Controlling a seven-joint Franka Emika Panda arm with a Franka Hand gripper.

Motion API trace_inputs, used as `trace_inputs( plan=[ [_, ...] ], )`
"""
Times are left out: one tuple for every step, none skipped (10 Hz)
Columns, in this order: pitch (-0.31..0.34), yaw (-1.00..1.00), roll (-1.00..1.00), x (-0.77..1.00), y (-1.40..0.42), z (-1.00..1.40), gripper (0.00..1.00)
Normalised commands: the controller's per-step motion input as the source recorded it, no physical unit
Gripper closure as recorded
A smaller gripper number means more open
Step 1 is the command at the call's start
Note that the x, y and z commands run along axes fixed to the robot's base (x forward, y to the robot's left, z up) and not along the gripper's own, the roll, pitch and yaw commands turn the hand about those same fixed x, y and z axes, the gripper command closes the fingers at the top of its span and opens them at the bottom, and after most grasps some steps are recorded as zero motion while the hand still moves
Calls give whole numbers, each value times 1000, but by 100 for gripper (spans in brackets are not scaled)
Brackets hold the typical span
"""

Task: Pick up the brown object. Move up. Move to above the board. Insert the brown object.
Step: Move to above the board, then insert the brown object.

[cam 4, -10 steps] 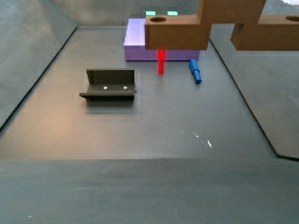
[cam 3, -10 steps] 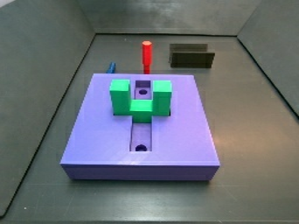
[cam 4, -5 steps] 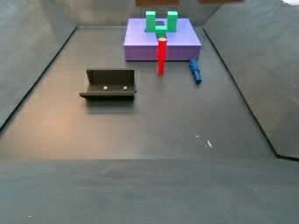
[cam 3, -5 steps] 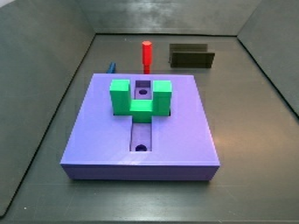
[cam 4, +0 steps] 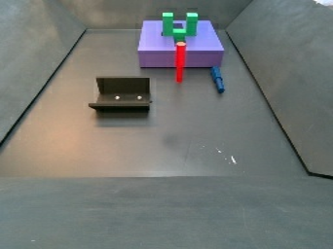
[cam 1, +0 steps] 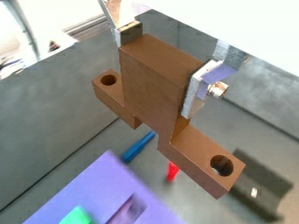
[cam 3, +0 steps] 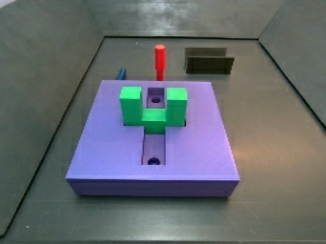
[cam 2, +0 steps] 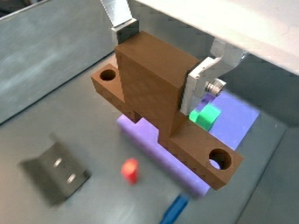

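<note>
In both wrist views my gripper (cam 1: 163, 57) (cam 2: 163, 54) is shut on the brown object (cam 1: 158, 87) (cam 2: 158, 87). Its silver fingers clamp the upright post, and the flat bar with end holes hangs below. I hold it high above the floor. The lavender board (cam 3: 114, 152) (cam 4: 159, 49) lies below with a green U-shaped block (cam 3: 152, 107) (cam 4: 180, 24) over its central slot. The board also shows in both wrist views (cam 1: 87, 184) (cam 2: 239, 127). Gripper and brown object are out of frame in both side views.
A red cylinder (cam 3: 159, 59) (cam 4: 180, 60) stands beside the board, with a blue piece (cam 3: 122, 72) (cam 4: 219, 78) lying next to it. The dark fixture (cam 3: 209, 61) (cam 4: 121, 94) stands on the floor apart from the board. Grey walls enclose the floor.
One second ago the brown object showed at the top of a side view. It has since moved sideways out of that frame. Nothing on the floor moved.
</note>
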Motion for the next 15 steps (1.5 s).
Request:
trace_inputs(
  plan=[
    [126, 7, 9, 201, -1400, 167, 100],
    [146, 10, 6, 244, -1400, 176, 100],
    [162, 8, 18, 155, -668, 95, 100],
    [157, 7, 26, 127, -424, 71, 100],
    [105, 9, 20, 79, -191, 40, 100],
    [0, -69, 31, 29, -80, 0, 100],
    [0, -180, 36, 40, -86, -3, 100],
    [0, -380, 0, 66, -37, -51, 100],
    [-17, -609, 0, 0, -49, -63, 100],
    [-19, -757, -29, 0, -31, -94, 100],
    [-29, -897, -91, 0, -20, -126, 100],
    [-34, -1000, -69, 0, -31, -151, 100],
    [-30, -1000, -54, 0, 0, -180, 100],
    [-26, -1000, -37, 0, 0, -200, 100],
    [-27, -1000, 0, 0, -34, -209, 100]
  ],
)
